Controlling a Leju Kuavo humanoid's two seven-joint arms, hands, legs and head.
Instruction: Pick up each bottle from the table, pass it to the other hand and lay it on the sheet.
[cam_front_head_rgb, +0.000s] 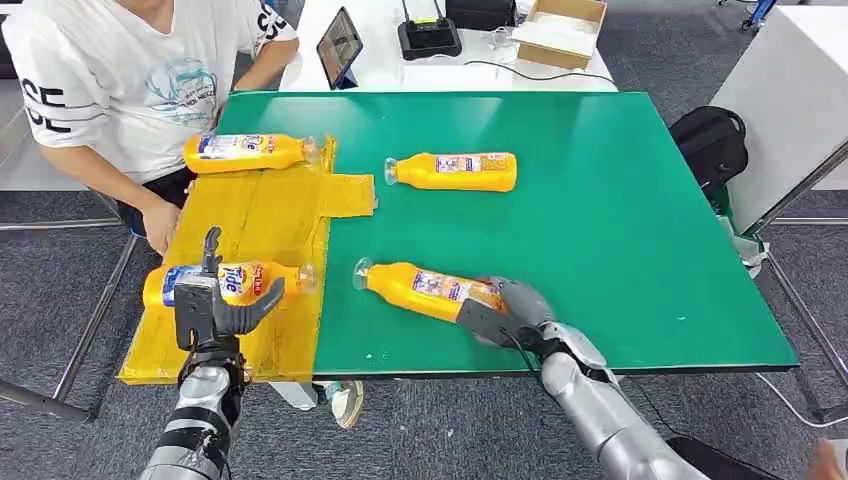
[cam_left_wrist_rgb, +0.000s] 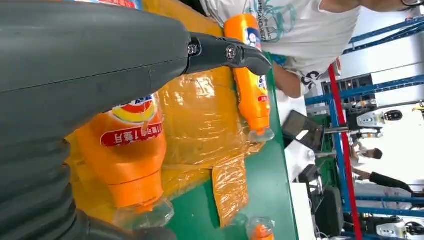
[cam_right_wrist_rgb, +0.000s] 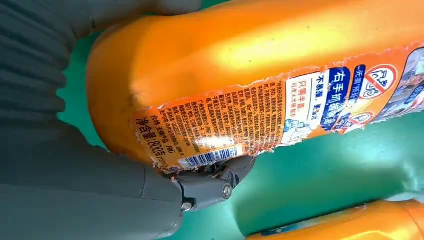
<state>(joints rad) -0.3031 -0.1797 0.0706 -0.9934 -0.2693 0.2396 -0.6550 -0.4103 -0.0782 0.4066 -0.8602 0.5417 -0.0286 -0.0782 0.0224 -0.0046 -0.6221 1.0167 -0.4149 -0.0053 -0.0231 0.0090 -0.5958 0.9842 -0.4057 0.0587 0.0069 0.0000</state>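
Orange and smooth-sided, the near bottle (cam_front_head_rgb: 425, 289) lies on the green table (cam_front_head_rgb: 620, 230) just right of the yellow sheet (cam_front_head_rgb: 250, 270), its base cupped by the right hand (cam_front_head_rgb: 500, 312), and could roll free on lifting while the left hand (cam_front_head_rgb: 215, 305) hovers spread over the sheet.

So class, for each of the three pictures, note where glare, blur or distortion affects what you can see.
Head view: evenly lit, sharp, green table edges slightly bowed. Left wrist view: blown-out background, sheen on the crinkled yellow plastic sheet. Right wrist view: bright glare streak on the orange plastic bottle, soft close-up.
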